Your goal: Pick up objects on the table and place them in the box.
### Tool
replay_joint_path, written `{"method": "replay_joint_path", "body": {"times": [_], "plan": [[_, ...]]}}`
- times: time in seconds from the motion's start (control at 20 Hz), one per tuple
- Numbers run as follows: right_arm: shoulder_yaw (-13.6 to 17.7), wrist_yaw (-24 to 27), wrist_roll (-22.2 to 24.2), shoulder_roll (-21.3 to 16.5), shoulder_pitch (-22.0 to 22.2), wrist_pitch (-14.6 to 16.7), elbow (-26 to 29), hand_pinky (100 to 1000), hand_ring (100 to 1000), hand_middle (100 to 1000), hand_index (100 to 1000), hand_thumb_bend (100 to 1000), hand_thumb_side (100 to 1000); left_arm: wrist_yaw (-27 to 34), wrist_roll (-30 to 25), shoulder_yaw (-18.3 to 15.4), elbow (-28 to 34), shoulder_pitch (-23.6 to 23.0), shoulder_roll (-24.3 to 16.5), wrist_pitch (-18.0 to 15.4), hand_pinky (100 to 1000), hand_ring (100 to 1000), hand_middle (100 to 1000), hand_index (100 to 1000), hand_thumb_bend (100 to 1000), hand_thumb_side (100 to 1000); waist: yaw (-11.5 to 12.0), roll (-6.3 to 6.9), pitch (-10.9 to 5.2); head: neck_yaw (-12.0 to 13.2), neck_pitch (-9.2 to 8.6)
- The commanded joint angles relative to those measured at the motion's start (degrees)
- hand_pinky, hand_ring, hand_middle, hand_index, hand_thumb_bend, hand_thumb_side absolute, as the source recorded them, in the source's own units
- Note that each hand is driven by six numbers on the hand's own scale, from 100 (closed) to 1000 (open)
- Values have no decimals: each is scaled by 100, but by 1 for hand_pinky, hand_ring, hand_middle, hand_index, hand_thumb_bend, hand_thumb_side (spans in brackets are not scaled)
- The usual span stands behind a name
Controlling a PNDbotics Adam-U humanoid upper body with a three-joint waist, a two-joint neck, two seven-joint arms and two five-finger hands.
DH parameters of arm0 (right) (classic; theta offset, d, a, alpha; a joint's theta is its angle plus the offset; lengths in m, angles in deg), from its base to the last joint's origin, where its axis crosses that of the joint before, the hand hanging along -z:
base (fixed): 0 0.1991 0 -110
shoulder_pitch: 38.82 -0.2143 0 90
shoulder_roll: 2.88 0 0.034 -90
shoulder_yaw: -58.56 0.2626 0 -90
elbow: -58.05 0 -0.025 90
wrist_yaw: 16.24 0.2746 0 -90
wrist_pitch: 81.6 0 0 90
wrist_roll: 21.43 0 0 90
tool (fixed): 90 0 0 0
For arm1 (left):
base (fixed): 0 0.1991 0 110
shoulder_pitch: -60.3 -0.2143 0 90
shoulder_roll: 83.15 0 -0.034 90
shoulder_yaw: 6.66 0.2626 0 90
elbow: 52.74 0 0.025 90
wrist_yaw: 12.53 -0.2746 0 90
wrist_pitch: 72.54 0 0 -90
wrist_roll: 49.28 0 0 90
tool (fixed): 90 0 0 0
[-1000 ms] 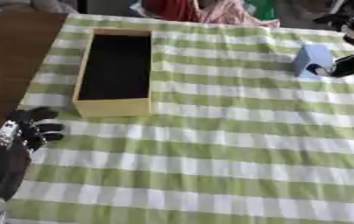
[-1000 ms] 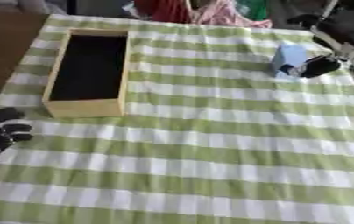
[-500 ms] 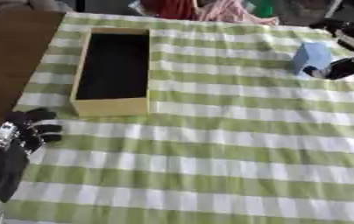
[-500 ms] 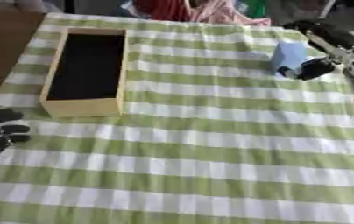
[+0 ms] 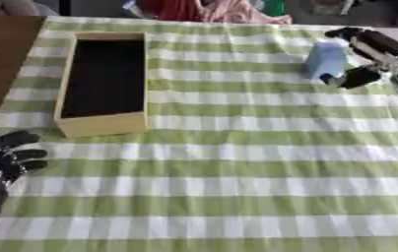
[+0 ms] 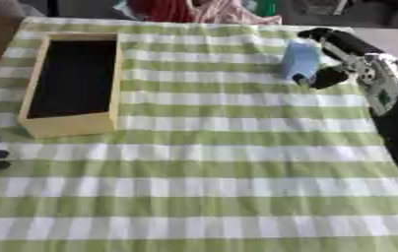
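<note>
1. Right eye view shows my right robot hand (image 6: 336, 59) at the far right of the table (image 6: 237, 162), which is covered by a green-and-white checked cloth.
2. That robot hand is against the right side of a small pale blue box-shaped object (image 6: 301, 60); black fingers reach over its far top corner and the thumb tip sits at its near lower corner, so it looks pinched between them.
3. The pale blue object stands upright on the cloth, its long axis running away from me, near the table's far right part.
4. An open, light wooden rectangular box with a dark inside (image 5: 104, 81) lies at the far left of the table, well apart from the blue object. Its long axis also runs away from me, the near end angled slightly left.
5. My left robot hand (image 5: 13, 155) hovers at the lower left edge, just near of the box's short front wall, not touching it, its fingers loosely curled and holding nothing.
6. Red and pink cloth (image 5: 207, 10) lies bunched beyond the table's far edge.
</note>
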Motion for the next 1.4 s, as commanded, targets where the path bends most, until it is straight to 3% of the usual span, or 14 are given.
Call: {"method": "replay_joint_path", "body": {"times": [0.05, 0.4, 0.55, 0.95, 1.4], "plan": [[68, 45, -109, -153, -82, -23, -39, 815, 977, 895, 997, 323, 195, -33, -22, 2, 114, 65, -72, -15, 721, 714, 742, 808, 100, 881, 13, 17, -76, -10, -58], [53, -95, -390, -90, -90, -78, -123, 775, 933, 833, 937, 248, 100, -52, -54, 18, 114, 83, -57, -10, 724, 715, 743, 809, 100, 885, 39, 30, -40, 1, -38], [47, -187, -526, -61, -89, -123, -175, 759, 912, 789, 898, 219, 100, -59, -63, 20, 114, 84, -53, -10, 724, 715, 743, 809, 100, 885, 44, 36, -31, 2, -32], [62, -450, -1324, -18, -58, -133, -196, 649, 777, 475, 631, 100, 100, -80, -86, 31, 109, 79, -33, 11, 726, 716, 744, 809, 100, 890, 28, 42, -26, 17, -19], [48, -556, -2213, -63, 12, -35, 38, 588, 715, 366, 523, 100, 100, -76, -87, 26, 105, 64, -27, 22, 729, 717, 744, 809, 100, 889, -16, 49, -60, 19, 0]]}}
